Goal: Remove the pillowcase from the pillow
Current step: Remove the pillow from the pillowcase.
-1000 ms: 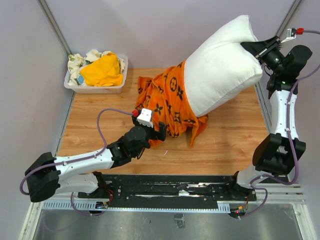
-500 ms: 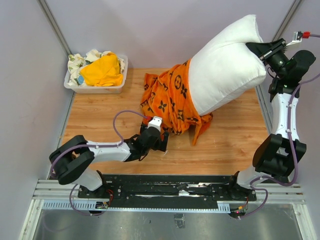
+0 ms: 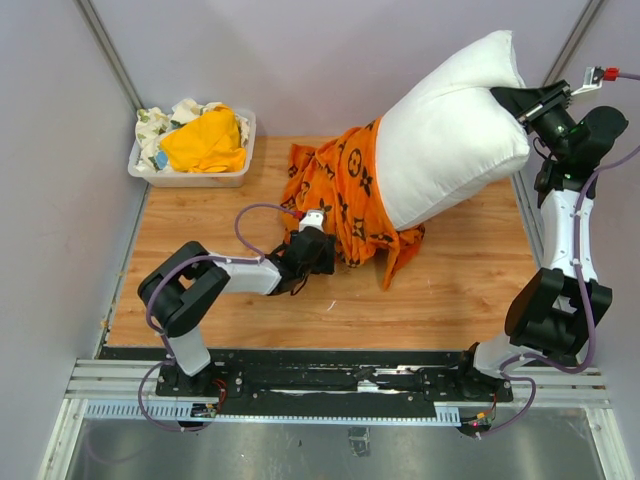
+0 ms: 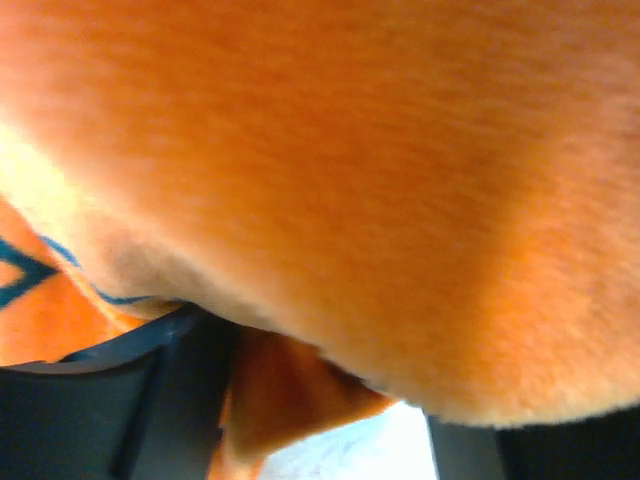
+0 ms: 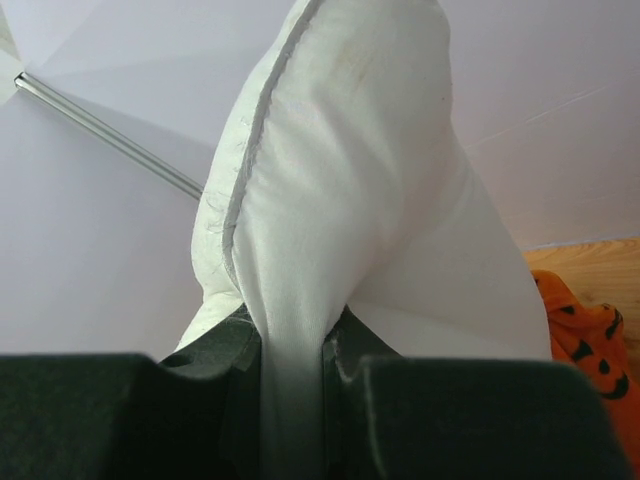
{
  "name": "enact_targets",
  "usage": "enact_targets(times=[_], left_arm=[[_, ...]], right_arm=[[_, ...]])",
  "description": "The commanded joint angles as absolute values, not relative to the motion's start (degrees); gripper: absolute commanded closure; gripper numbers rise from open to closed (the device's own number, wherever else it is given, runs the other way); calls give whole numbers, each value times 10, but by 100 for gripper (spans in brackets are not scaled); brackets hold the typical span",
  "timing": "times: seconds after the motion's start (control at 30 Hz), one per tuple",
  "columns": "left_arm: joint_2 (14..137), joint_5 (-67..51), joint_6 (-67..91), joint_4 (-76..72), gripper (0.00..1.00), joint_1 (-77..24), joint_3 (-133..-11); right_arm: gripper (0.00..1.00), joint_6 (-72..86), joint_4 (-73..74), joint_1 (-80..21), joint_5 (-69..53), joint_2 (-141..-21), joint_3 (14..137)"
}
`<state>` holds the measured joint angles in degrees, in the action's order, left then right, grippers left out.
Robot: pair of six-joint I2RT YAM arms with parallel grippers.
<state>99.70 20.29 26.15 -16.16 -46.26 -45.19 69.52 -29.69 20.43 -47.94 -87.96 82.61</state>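
Note:
The white pillow [image 3: 450, 140] hangs tilted above the table, its top corner pinched in my right gripper [image 3: 510, 100]. The right wrist view shows the pillow [image 5: 340, 170] squeezed between the shut jaws of that gripper [image 5: 290, 400]. The orange printed pillowcase [image 3: 345, 195] still covers the pillow's lower end and bunches on the wooden table [image 3: 200, 260]; a bit of it shows in the right wrist view [image 5: 590, 340]. My left gripper [image 3: 322, 252] lies low at the case's near left edge. In the left wrist view the pillowcase [image 4: 350, 150] fills the frame, a fold lying between the spread jaws of my left gripper [image 4: 320, 420].
A white bin [image 3: 190, 178] with a plain yellow-orange cloth [image 3: 205, 140] and printed rags stands at the back left. Grey walls close in the table on the left, back and right. The arm rail runs along the near edge.
My left arm has folded in, and its gripper has moved down to the table at the pillowcase's near edge. The pillow stayed in place.

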Motion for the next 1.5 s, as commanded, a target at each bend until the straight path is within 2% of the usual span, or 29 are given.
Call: enact_targets(times=[0.0,0.03,0.17,0.3,0.37,0.57,0.73,0.83,0.9,0.93,1.0,1.07,1.17,1.3,1.4,1.47], left_arm=[[1018,204,301,-144,46,-426,-421],[1014,207,307,-140,53,-418,-413],[966,226,326,-119,60,-389,-381],[887,224,359,-94,85,-338,-347],[844,221,388,-77,91,-303,-328],[644,128,469,-56,89,-131,-235],[461,249,475,60,88,-78,-231],[361,268,440,57,83,-76,-218],[339,210,390,30,73,-76,-217],[341,166,362,19,61,-76,-222],[365,110,328,22,23,-76,-244],[392,110,323,44,6,-76,-271],[394,140,324,44,2,-77,-286],[373,153,332,-6,1,-77,-288],[418,107,334,-64,1,-77,-318],[491,31,332,-86,1,-77,-362]], right_arm=[[99,719,-374,209,-461,-858,831],[99,720,-377,210,-461,-858,831],[99,722,-378,209,-462,-862,836],[99,721,-375,210,-461,-864,846],[99,720,-372,210,-460,-864,850],[99,728,-375,222,-456,-864,852],[99,767,-413,251,-456,-867,844],[99,785,-435,256,-459,-869,834],[99,785,-438,253,-458,-866,824],[99,782,-439,252,-458,-864,818],[99,766,-426,244,-461,-860,814],[99,738,-396,232,-469,-859,817],[99,696,-358,205,-494,-865,827],[99,689,-392,179,-528,-879,809],[99,667,-390,152,-538,-879,799],[99,617,-343,125,-544,-877,810]])
